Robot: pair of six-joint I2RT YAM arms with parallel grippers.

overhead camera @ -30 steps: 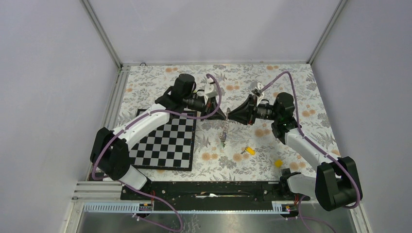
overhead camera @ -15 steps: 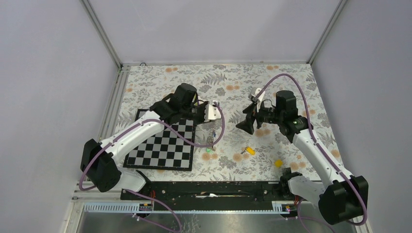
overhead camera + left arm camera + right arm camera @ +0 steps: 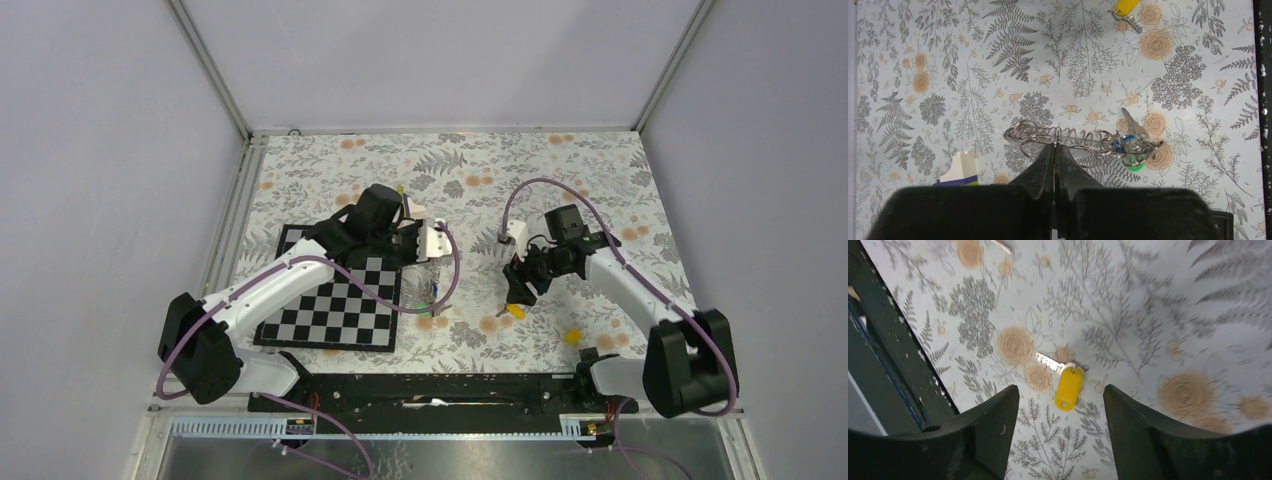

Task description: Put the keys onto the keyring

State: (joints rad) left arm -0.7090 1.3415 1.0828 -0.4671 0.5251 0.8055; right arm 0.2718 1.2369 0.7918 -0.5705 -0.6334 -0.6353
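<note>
Left gripper (image 3: 1054,146) pinches the keyring (image 3: 1068,136); right gripper (image 3: 1061,392), spread wide, tilts over yellow key (image 3: 1068,386).

I see the keyring (image 3: 1073,134) just right of the checkerboard (image 3: 335,300), pinched at the left gripper's (image 3: 1054,146) tips, with the keys (image 3: 1130,147) bunched at its near end. Further right, a loose key (image 3: 1068,387) lies on the table (image 3: 600,180) between the right gripper's (image 3: 1060,390) spread fingers.
</note>
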